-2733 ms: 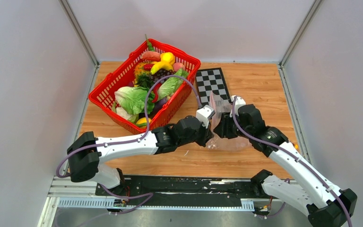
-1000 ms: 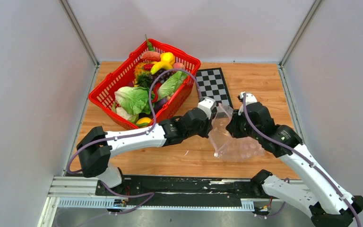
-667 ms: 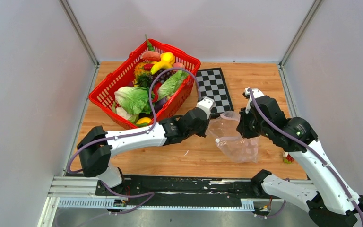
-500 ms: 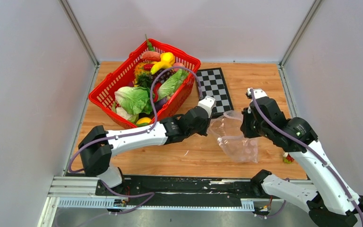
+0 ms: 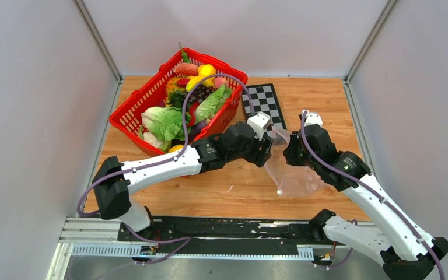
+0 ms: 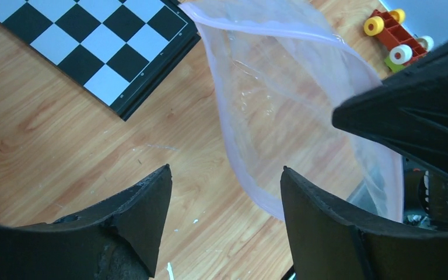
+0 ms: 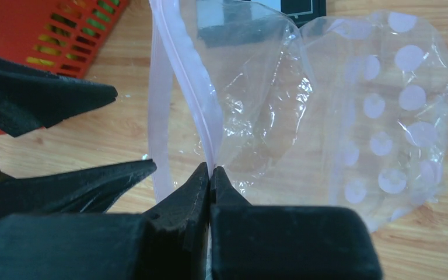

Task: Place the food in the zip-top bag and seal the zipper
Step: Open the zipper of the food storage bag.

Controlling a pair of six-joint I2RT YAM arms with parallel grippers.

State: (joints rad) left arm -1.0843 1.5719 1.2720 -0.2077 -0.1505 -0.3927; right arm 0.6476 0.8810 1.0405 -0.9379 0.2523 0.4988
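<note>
Top view: pinching the zip-top bag [image 5: 296, 175] by its mouth in the right end effector [image 5: 288, 153], right of centre, with the clear plastic drooping toward the table [image 5: 326, 99]. Holding the left end effector [image 5: 266, 153] just beside the bag's mouth; whether it is touching cannot be told from here. Showing the food [image 5: 163, 121] piled in the red basket [image 5: 235, 96] at upper left, next to a checkerboard [image 5: 262, 100].

Left wrist view: spreading the left fingers [image 6: 140, 204] wide apart along the bottom of the frame, gripping nothing, with the bag's open mouth and pink zipper [image 6: 219, 99] curving just above and between them. Showing a small toy brick vehicle [image 6: 394, 32] on the wood at upper right.

Right wrist view: clamping the right fingers [image 7: 189, 186] shut on the zipper strip at lower centre, with the dotted bag billowing up and to the right.
</note>
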